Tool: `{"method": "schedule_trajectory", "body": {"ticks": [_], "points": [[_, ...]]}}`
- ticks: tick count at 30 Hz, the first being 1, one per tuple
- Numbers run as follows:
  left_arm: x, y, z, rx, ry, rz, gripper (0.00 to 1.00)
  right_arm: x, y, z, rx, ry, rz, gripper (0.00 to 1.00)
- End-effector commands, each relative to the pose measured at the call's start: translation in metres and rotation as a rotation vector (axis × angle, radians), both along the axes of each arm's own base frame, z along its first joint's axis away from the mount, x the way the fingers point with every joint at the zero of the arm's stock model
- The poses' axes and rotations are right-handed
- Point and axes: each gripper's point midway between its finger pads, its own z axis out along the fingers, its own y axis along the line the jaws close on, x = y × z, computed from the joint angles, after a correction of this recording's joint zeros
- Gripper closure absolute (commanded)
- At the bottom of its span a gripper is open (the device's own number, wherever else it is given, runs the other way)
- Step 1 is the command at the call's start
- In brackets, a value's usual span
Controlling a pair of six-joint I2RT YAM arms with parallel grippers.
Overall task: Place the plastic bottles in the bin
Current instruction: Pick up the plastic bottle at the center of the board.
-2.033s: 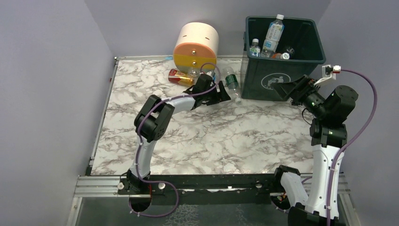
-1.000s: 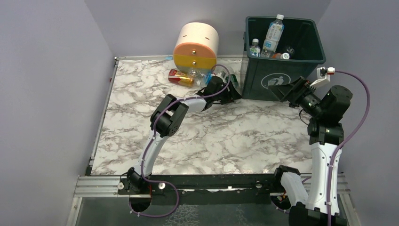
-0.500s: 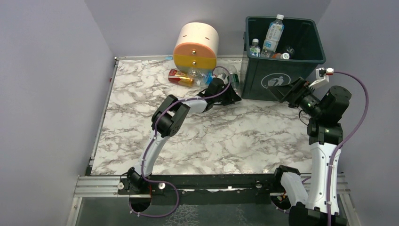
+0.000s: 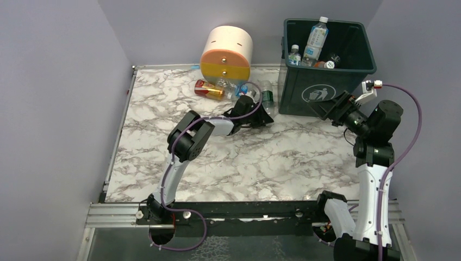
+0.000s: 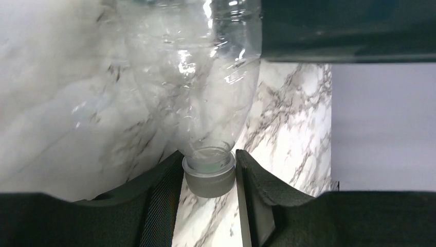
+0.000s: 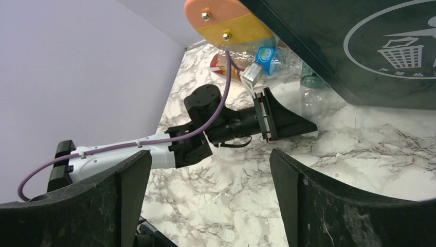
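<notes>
Left arm [image 6: 205, 131] at bottle [image 6: 314, 95] beside bin [image 6: 329, 31]

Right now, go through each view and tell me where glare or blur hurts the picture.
Left wrist: glare streaks on the clear bottle, the marble table left of it washed out and soft, the cap sharp. Right wrist: sharp across the bin and left arm, its own fingers dark silhouettes. Top external: even light, sharp.

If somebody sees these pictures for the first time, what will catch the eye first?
First comes the dark green bin at the far right corner of the table, with several bottles already inside. Next is the left gripper, shut on the capped neck of a clear bottle just left of the bin. The cream and orange round drawer unit stands out at the far edge, with more bottles at its foot.
</notes>
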Motion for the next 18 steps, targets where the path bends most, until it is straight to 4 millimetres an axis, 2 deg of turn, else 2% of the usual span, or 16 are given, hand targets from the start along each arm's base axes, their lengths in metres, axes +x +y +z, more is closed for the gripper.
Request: {"method": "schedule_trajectory", "body": {"ticks": [1, 2, 4, 10, 18], "points": [[-0.012, 0.007, 0.025, -0.009, -0.045, -0.007, 0.55, -0.005, 0.006, 0.010, -0.004, -0.045, 0.037, 0.12], [-0.014, 0.007, 0.031, -0.016, -0.053, -0.011, 0.55, -0.006, 0.006, 0.009, -0.005, -0.043, 0.037, 0.12], [-0.027, 0.012, 0.028, -0.001, -0.046, -0.023, 0.55, -0.006, 0.007, 0.010, -0.004, -0.043, 0.038, 0.12], [-0.055, 0.020, 0.044, 0.013, -0.082, -0.068, 0.55, -0.009, 0.008, 0.015, -0.001, -0.053, 0.040, 0.12], [-0.100, 0.043, 0.060, 0.029, -0.113, -0.110, 0.55, -0.009, 0.009, 0.013, 0.001, -0.050, 0.047, 0.12]]}}
